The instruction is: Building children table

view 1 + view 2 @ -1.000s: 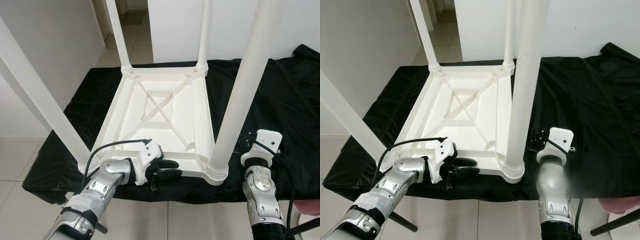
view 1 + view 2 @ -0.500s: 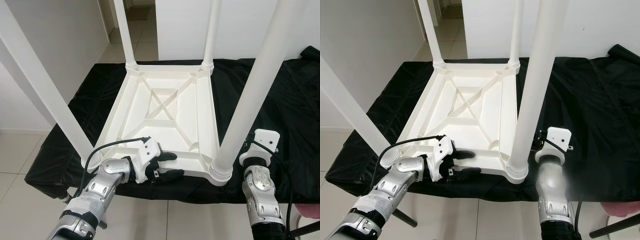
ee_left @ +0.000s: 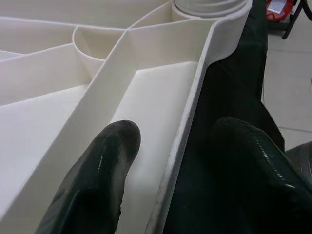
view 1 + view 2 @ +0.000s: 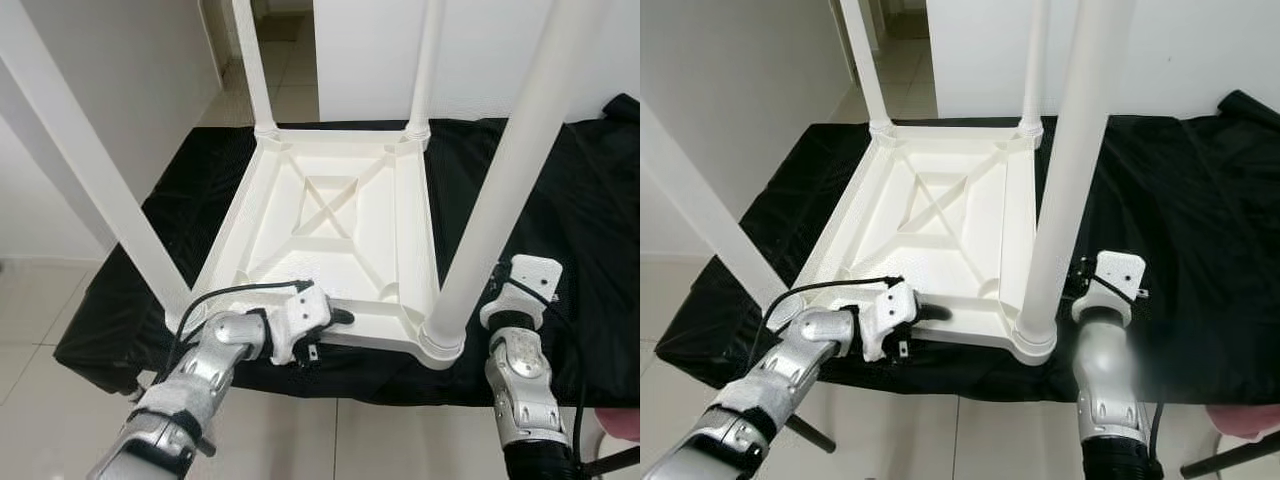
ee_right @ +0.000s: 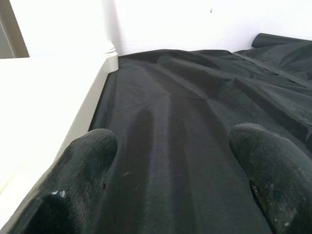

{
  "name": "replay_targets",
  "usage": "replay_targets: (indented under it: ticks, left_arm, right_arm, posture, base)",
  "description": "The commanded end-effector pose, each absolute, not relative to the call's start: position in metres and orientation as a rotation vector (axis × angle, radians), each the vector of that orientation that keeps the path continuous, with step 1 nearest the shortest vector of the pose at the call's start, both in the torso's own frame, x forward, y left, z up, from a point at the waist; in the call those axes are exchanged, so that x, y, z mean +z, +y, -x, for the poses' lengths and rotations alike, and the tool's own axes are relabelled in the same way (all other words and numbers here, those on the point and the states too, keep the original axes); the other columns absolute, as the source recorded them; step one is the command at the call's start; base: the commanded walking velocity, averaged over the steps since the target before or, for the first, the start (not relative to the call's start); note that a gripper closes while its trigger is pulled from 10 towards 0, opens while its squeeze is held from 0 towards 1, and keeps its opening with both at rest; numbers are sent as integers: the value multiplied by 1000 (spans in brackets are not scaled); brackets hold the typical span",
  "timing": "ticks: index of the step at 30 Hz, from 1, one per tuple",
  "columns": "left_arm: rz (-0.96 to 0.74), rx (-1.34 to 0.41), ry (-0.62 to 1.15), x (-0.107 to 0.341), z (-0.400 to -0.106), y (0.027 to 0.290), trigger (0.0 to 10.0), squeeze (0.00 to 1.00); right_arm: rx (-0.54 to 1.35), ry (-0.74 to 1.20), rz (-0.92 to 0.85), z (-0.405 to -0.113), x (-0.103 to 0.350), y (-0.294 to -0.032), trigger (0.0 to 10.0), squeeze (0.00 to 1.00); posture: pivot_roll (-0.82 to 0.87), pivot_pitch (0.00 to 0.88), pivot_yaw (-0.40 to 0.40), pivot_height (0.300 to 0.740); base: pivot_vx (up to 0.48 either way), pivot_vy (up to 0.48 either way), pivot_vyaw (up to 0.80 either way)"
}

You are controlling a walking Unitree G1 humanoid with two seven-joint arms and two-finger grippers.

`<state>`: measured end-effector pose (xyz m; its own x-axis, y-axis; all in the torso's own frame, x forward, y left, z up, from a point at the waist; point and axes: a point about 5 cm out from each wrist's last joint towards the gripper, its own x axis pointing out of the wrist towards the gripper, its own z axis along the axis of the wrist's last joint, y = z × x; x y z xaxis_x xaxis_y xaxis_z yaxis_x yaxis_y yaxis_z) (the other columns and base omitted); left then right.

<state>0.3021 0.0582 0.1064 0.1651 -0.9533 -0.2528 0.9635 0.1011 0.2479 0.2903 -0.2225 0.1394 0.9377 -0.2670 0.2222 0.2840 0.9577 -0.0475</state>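
Left wrist view: ribbed white plastic table [image 3: 146, 97], black cloth [image 3: 229, 97].

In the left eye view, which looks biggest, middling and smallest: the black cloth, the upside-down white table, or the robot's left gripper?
1. Black cloth: it spreads widest.
2. Upside-down white table: its legs rise toward the camera, so they look oversized.
3. Left gripper, straddling the table's near rim.

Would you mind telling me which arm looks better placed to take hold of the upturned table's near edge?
Left, most likely. The left gripper already straddles the near rim of the white table, one finger inside, one outside. The right gripper is open over the black cloth, beside the table.
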Motion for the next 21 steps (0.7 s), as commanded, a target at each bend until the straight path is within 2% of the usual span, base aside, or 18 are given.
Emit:
replay_targets:
  ticks: [1, 3, 11, 15, 21]
  left_arm:
    - [-383, -958, -35, 113, -328, 71, 10000, 0]
    - [-371, -861, -48, 122, -342, 74, 10000, 0]
    - [-382, -745, -99, 138, -356, 78, 10000, 0]
    - [-368, -749, -116, 140, -355, 78, 10000, 0]
    - [-320, -800, -142, 131, -337, 85, 10000, 0]
  right_arm:
    - [-280, -214, 69, -290, 138, -221, 10000, 0]
    - [-276, -212, 67, -291, 137, -219, 10000, 0]
    - [-270, -211, 68, -287, 136, -222, 10000, 0]
    - [-268, -215, 67, -283, 135, -225, 10000, 0]
    - [-200, -248, -59, -260, 138, -245, 10000, 0]
  posture:
    - [-18, 34, 94, 740]
    - [-18, 34, 94, 740]
    - [-26, 40, 91, 740]
    - [-29, 42, 91, 740]
    - [-45, 39, 96, 740]
  base:
    - [0, 0, 0]
    - [0, 0, 0]
    - [0, 0, 0]
    - [0, 0, 0]
    - [0, 0, 0]
